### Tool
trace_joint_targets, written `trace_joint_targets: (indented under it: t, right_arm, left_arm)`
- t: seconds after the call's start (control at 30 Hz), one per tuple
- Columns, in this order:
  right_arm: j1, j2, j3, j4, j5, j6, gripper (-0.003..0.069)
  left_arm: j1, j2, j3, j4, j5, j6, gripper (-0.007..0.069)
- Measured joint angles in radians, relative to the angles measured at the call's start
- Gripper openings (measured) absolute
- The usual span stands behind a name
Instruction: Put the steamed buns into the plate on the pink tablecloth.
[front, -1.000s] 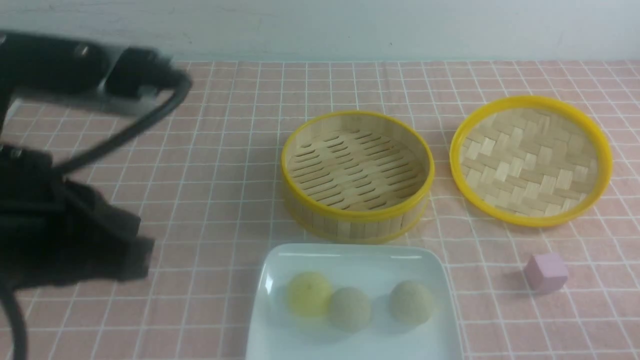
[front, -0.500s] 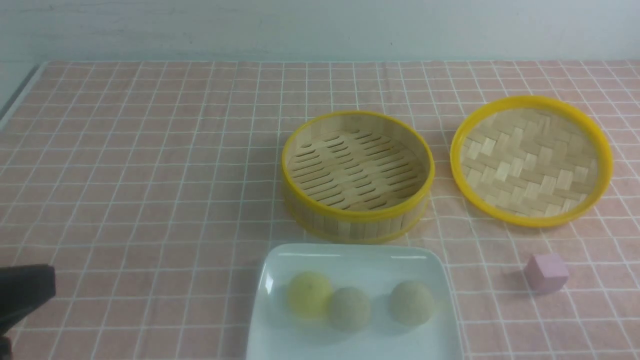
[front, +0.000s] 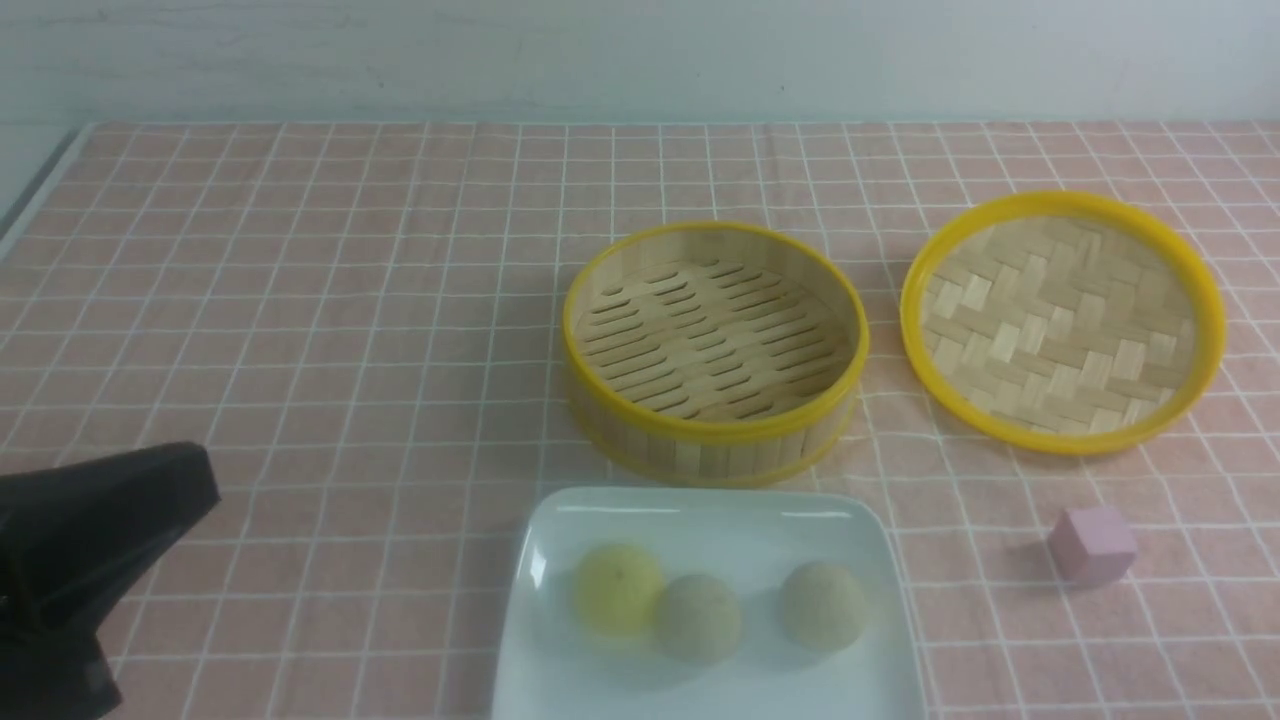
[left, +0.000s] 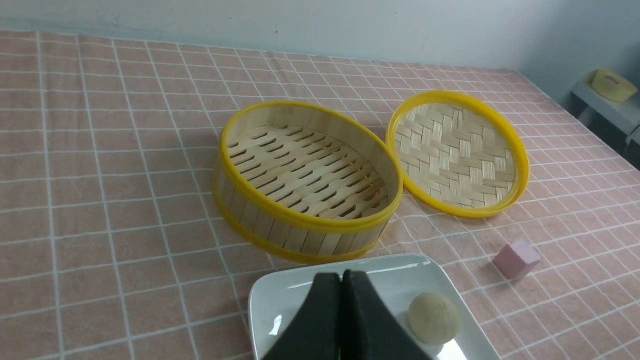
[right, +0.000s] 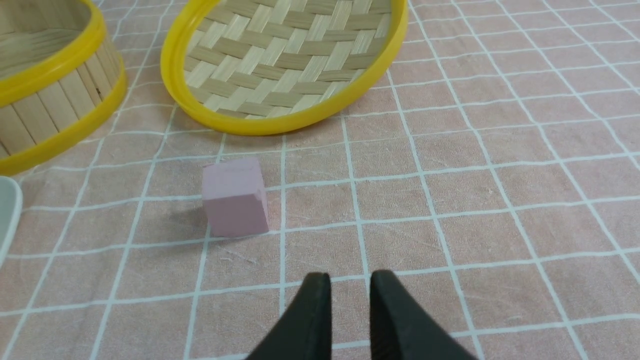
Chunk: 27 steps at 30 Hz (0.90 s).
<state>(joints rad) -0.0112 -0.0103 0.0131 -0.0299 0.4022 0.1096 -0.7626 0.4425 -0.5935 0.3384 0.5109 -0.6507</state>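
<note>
Both steamed buns (front: 698, 618) (front: 823, 604) sit in the white plate (front: 700, 515) on the pink tablecloth (front: 350, 300), beside a yellower bun (front: 618, 588). The left claw (left: 341, 280) hangs pressed shut and empty; the right claw (right: 349, 285) is slightly parted, holding nothing, near a pink cube (right: 234, 196).

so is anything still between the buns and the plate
No, nothing stands between them. Both greenish buns already sit on the white plate, next to a yellow ball. The steamer basket behind the plate holds nothing, and the left claw is shut with nothing in it.
</note>
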Motion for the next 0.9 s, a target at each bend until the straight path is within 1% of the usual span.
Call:
trace_joint_targets:
  t: [0.23,0.37,0.43,0.47,0.5,0.53,0.57,0.63,0.67,0.7,0.73,0.77,0.8,0.83,0.9]
  right_arm:
    - [0.000,0.000,0.000,0.000,0.000,0.000,0.0106]
    - [0.000,0.000,0.000,0.000,0.000,0.000,0.0113]
    - [0.000,0.000,0.000,0.000,0.000,0.000,0.0115]
    - [0.000,0.000,0.000,0.000,0.000,0.000,0.0115]
    - [0.000,0.000,0.000,0.000,0.000,0.000,0.0115]
    - [0.000,0.000,0.000,0.000,0.000,0.000,0.0117]
    - [0.000,0.000,0.000,0.000,0.000,0.000,0.0118]
    - [0.000,0.000,0.000,0.000,0.000,0.000,0.0123]
    - [-0.001,0.000,0.000,0.000,0.000,0.000,0.0125]
    - [-0.001,0.000,0.000,0.000,0.000,0.000,0.0126]
    - [-0.001,0.000,0.000,0.000,0.000,0.000,0.0128]
    - [-0.001,0.000,0.000,0.000,0.000,0.000,0.0129]
    - [-0.001,0.000,0.000,0.000,0.000,0.000,0.0132]
    - [-0.001,0.000,0.000,0.000,0.000,0.000,0.0133]
    - [-0.001,0.000,0.000,0.000,0.000,0.000,0.0133]
  left_arm:
    - [0.000,0.000,0.005,0.000,0.063,0.000,0.0013]
    - [0.003,-0.003,0.046,-0.001,0.068,0.006,0.0018]
    - [0.037,-0.026,0.113,-0.015,0.044,0.014,0.0020]
    - [0.072,-0.044,0.143,-0.028,0.027,0.022,0.0020]
    - [0.078,-0.052,0.155,-0.035,0.021,0.026,0.0021]
    - [0.141,-0.096,0.206,-0.060,0.000,0.058,0.0023]
    - [0.150,-0.103,0.212,-0.068,-0.004,0.072,0.0023]
    - [0.262,-0.186,0.286,-0.123,-0.034,0.195,0.0026]
    - [0.321,-0.230,0.335,-0.162,-0.051,0.299,0.0027]
    - [0.359,-0.259,0.357,-0.180,-0.058,0.345,0.0029]
    - [0.416,-0.302,0.408,-0.223,-0.078,0.442,0.0030]
    - [0.452,-0.328,0.437,-0.248,-0.089,0.486,0.0030]
    - [0.503,-0.360,0.470,-0.277,-0.101,0.524,0.0030]
    - [0.526,-0.382,0.495,-0.296,-0.109,0.542,0.0031]
    - [0.576,-0.411,0.527,-0.315,-0.117,0.552,0.0033]
